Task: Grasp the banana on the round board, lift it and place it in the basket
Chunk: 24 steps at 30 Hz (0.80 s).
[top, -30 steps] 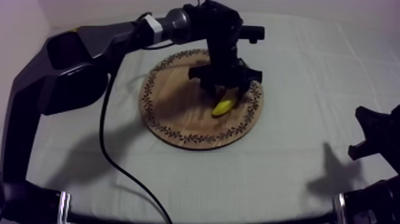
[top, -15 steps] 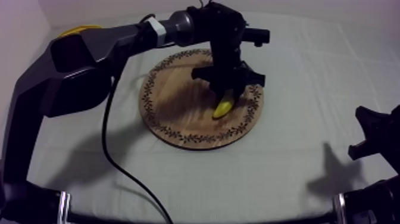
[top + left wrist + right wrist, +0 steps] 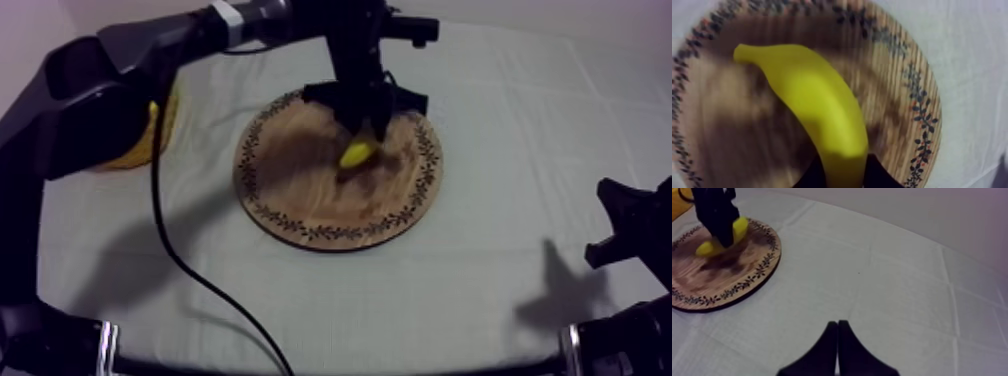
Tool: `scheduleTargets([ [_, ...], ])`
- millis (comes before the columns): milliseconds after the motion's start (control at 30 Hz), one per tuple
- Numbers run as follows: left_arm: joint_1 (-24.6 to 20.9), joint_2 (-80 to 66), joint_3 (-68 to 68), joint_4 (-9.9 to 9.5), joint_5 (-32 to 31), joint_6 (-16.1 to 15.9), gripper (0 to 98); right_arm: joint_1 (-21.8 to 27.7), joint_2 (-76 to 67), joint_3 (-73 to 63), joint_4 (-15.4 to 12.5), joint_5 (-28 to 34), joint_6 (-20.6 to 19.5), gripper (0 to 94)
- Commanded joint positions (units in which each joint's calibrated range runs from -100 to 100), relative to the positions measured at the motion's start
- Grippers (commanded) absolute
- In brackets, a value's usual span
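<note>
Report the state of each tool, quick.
Left tool: closed, holding the banana over the wooden board.
Right tool: closed, holding nothing.

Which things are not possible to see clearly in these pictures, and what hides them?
- Top view: yellow basket mostly behind the left arm; inside hidden.
- Left wrist view: near end of banana covered by left gripper; blur hides whether it touches the wooden board.
- Top view: upper end of banana under left gripper.
</note>
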Motion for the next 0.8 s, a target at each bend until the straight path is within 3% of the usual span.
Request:
scheduleTargets([
  [0,-0.83,-4.94,2.11,-0.57,-1.35,-0.46,0.1,0.01,0.0,-0.03,0.01,0.02,0.02,0.3],
  [200,-3.64,-16.91,8.59,-2.74,-7.14,-1.11,0.1,0.01,0.0,-0.03,0.01,0.02,0.02,0.3],
  [500,-7.47,-35.09,17.5,-8.57,-15.6,-0.33,0.0,0.01,0.0,-0.03,0.01,0.02,0.02,0.3],
  [767,-12.95,-46.57,26.7,-11.9,-22.69,-0.42,0.0,0.01,0.0,-0.03,0.01,0.02,0.02,0.3],
])
